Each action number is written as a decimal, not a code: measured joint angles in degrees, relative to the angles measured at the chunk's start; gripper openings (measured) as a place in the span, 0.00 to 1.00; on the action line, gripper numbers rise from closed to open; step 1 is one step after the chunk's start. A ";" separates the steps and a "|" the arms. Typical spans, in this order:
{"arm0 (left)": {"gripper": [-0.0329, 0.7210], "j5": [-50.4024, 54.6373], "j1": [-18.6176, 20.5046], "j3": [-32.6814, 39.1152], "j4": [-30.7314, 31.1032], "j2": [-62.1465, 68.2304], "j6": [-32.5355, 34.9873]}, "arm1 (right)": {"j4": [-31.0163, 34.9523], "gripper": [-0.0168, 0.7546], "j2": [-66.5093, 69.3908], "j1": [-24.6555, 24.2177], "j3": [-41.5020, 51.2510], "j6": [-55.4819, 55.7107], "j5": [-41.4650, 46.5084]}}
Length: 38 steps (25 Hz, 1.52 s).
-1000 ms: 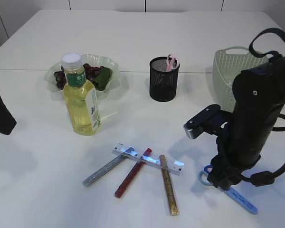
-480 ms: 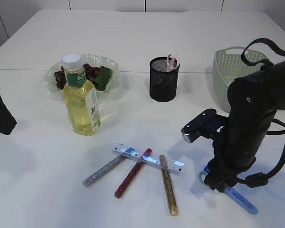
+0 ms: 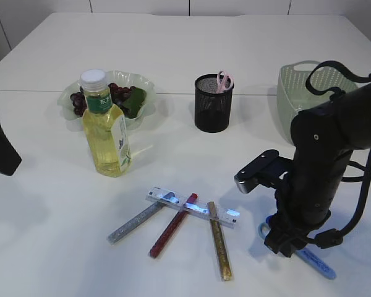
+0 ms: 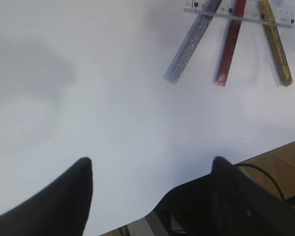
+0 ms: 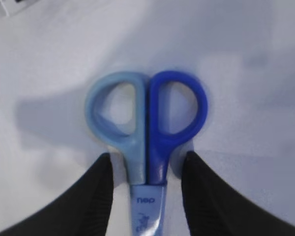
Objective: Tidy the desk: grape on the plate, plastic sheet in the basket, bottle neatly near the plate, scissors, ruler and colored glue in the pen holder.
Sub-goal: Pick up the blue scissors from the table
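Blue scissors [image 5: 147,142] lie flat on the white table at the front right [image 3: 314,262]. My right gripper [image 5: 146,160] is low over them, open, with a finger on each side of the scissors' neck and small gaps showing. A clear ruler [image 3: 191,206] lies across three glitter glue sticks: silver [image 3: 135,222], red [image 3: 172,225] and gold [image 3: 220,248]. The bottle [image 3: 105,127] of yellow drink stands in front of the plate [image 3: 143,83] holding dark grapes [image 3: 119,93]. My left gripper [image 4: 150,164] is open and empty above bare table at the far left.
A black mesh pen holder [image 3: 213,103] with pink scissors [image 3: 223,80] in it stands at the middle back. A pale green basket [image 3: 300,93] stands at the back right, partly behind my right arm. The table's front edge shows in the left wrist view [image 4: 265,150].
My right arm has come lower and slightly left over the blue scissors. The left arm and the other objects have not moved.
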 joint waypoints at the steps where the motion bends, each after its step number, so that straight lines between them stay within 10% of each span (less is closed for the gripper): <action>1: 0.76 0.00 0.00 0.00 0.00 0.00 0.00 | 0.00 0.51 0.00 0.00 0.00 0.00 0.00; 11: 0.76 0.00 0.00 0.00 0.00 0.00 0.00 | 0.39 0.29 0.09 0.09 0.00 -0.10 0.00; 20: 0.76 0.00 0.00 0.00 0.00 0.00 0.00 | 2.40 0.28 -0.39 0.09 0.00 -0.93 0.00; 38: 0.76 0.73 0.00 0.00 0.00 0.00 0.00 | 29.16 0.28 -7.63 -5.20 -14.38 -20.06 3.58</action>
